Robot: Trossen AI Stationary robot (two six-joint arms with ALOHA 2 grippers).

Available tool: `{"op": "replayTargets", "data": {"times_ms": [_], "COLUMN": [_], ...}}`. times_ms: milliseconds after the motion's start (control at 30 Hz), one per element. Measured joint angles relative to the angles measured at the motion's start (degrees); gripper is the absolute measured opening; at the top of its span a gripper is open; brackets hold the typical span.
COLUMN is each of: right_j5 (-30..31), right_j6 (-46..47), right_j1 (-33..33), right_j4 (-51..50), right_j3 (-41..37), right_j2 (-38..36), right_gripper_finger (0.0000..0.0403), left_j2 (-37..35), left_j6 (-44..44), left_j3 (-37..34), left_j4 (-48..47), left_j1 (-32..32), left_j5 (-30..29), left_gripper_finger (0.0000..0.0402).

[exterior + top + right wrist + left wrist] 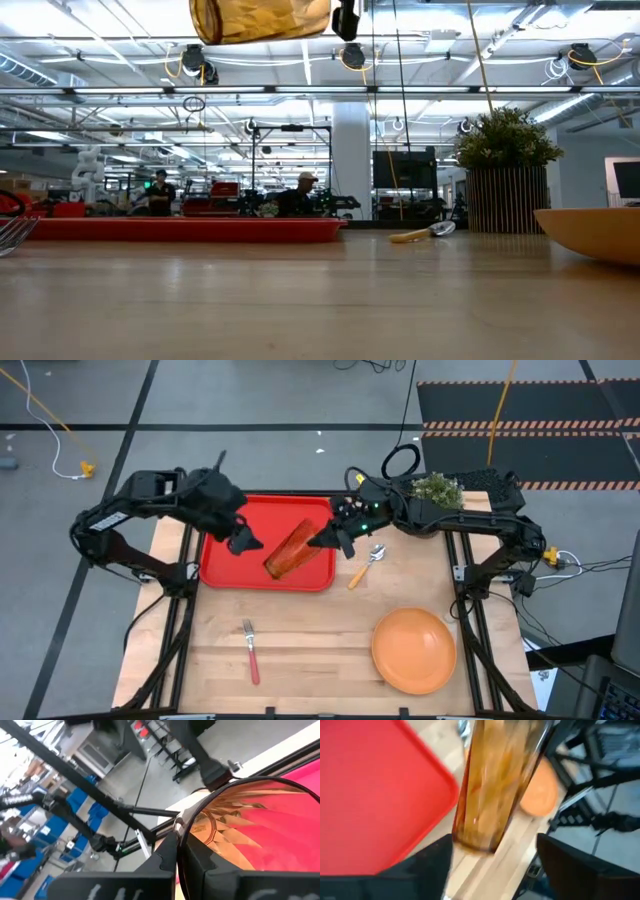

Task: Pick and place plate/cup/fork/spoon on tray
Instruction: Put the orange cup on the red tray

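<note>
My right jaws [322,541] pinch the cup's [290,549] rim, sideways above the tray [225,555]; left jaws [244,543] wide at its base; plate [414,650], fork [250,650], spoon [366,565] wait on the counter [310,640]

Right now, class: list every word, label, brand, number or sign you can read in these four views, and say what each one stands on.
None can be read.
Cup, tray, plate, fork, spoon: no print shows.
Pale marks along the right end effector body, at the right wrist view's edge: too blurred to read.
Room behind the table in the low view: any signs are too small.
</note>
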Motion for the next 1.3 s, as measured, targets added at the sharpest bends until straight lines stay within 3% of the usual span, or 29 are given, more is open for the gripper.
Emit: {"op": "replayTargets", "data": {"times_ms": [133,200,400,633,1000,1300], "right_j5": [-0.48,-2.06,-6.01,-10.76,-10.92,-11.11], "right_j6": [1.48,2.03,3.14,5.33,6.35,6.59], "right_j1": [-1.43,-2.13,-3.87,-5.52,-6.07,-6.05], "right_j4": [-0.02,0.23,1.31,1.38,1.44,2.99], "right_j3": [0.0,-0.02,0.0,-0.02,-0.03,-0.04], "right_j2": [0.0,0.0,0.0,0.0,0.0,-0.02], "right_gripper_finger": [0.0002,0.0002,0.0002,0.0002,0.0002,0.0002], "left_j2": [0.49,0.61,0.63,0.61,0.54,0.57], "left_j6": [0.42,0.47,3.44,8.81,13.39,12.5], "left_j3": [-3.39,-6.18,-13.55,-17.28,-22.63,-26.71], "left_j4": [1.28,3.31,13.24,18.69,20.22,32.11], "left_j1": [-0.74,-0.64,-0.64,-0.66,-0.84,-2.66], "left_j5": [0.58,2.27,3.86,2.47,4.52,6.46], "left_gripper_finger": [0.0379,0.0393,0.0375,0.0397,0.04,0.0399]}}
